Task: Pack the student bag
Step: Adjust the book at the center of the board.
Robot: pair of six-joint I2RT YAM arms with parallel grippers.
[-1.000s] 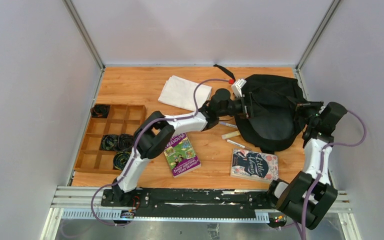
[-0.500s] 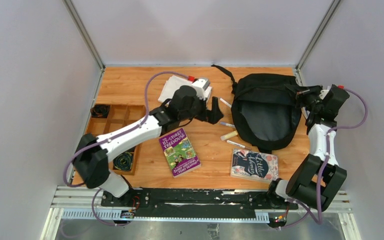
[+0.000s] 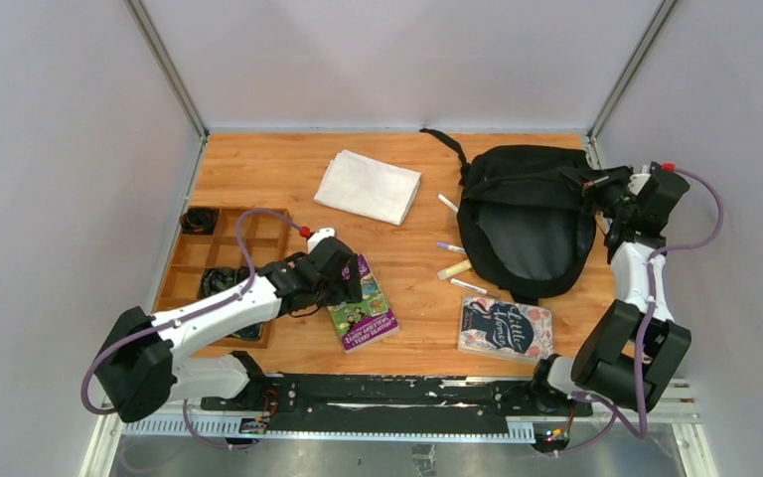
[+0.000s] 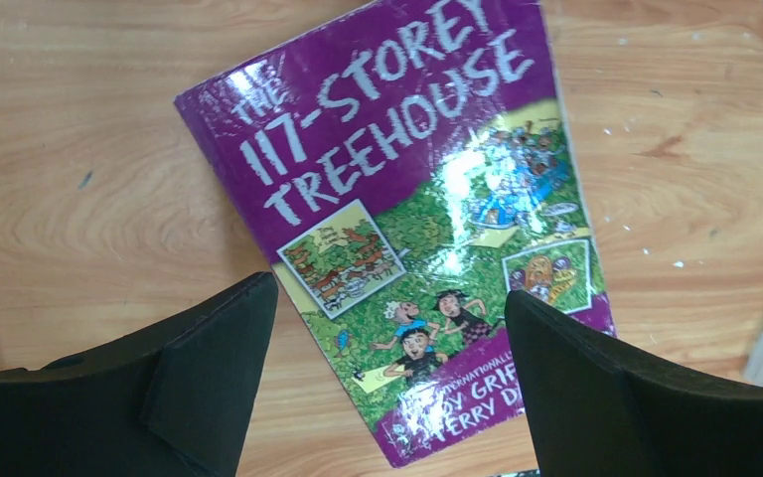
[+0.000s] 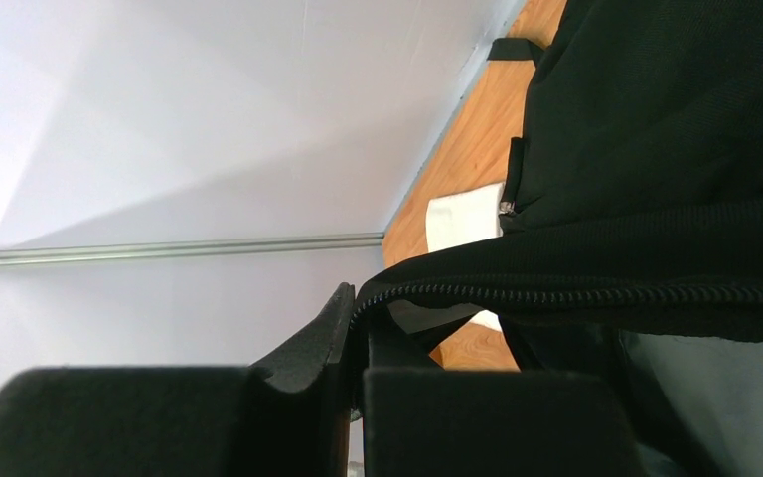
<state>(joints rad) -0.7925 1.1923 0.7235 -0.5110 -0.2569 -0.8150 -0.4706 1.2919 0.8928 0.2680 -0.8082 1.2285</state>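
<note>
Top view: bag (image 3: 532, 224) lies far right of the left pincer (image 3: 351, 283), its mouth edge pinched by the right pincer (image 3: 602, 187). Left wrist: jaws spread wide over the book (image 4: 407, 199), holding nothing; the flat, glossy cover may skid instead of lifting. Right wrist: clenched on the zipper edge; the fabric could slip out and the mouth sag shut.

The overhead camera looks down from high behind the near edge, over the whole table (image 3: 258, 169). The left wrist camera faces down, close over the purple book (image 4: 407, 199). The right wrist camera sits tight against the student bag (image 5: 676, 119); both also show overhead.
</note>
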